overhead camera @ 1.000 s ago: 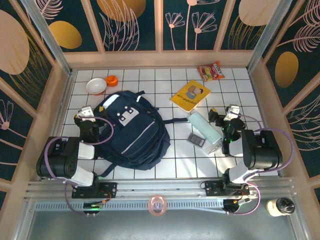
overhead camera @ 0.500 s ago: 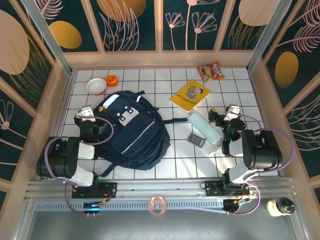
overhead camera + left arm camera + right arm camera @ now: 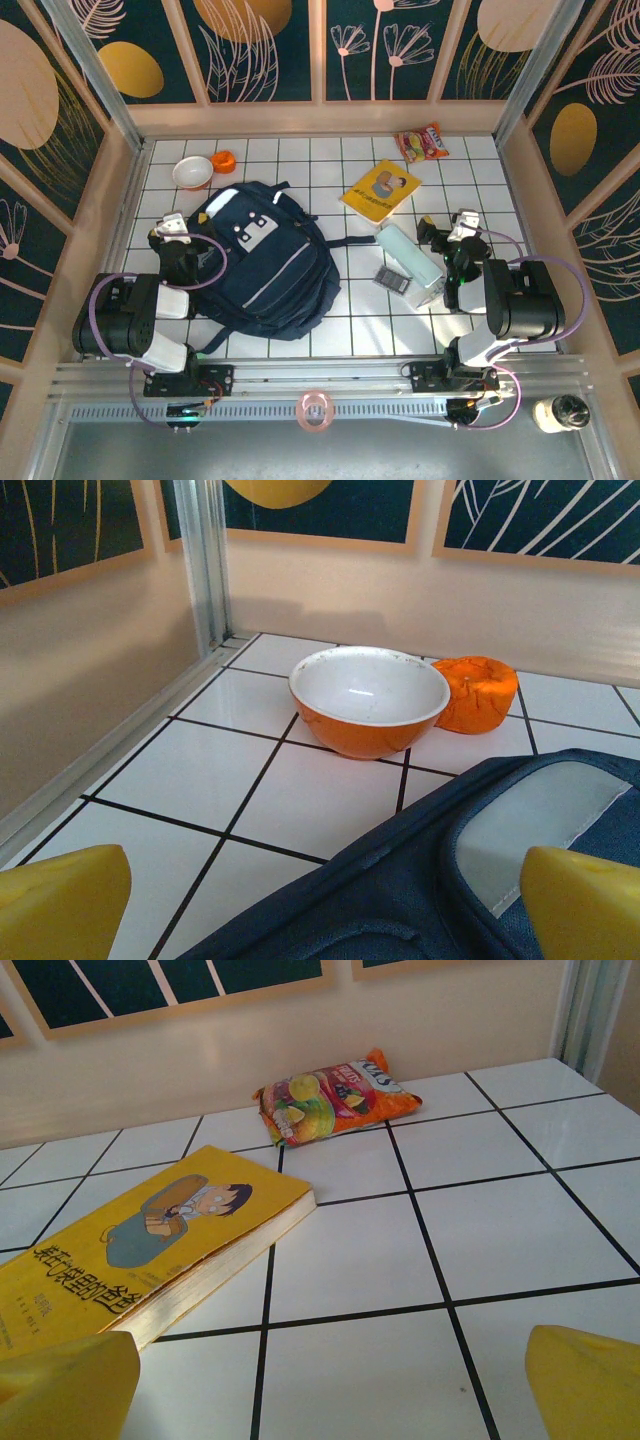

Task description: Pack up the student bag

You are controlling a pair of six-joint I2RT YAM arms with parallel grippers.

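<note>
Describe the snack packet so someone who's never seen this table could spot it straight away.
From the big navy backpack, look across the white tiles to the far right corner. Just beyond the yellow book, near the back wall, lies the snack packet. It alone is a shiny orange-red wrapper printed with fruit.

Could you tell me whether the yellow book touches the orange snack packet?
Apart; the right wrist view shows white tile between yellow paperback book and orange snack packet.

The yellow book [image 3: 150,1240] carries one row of dark Chinese characters along its cover edge. Snack bag [image 3: 335,1095] lettering: not legible.
</note>
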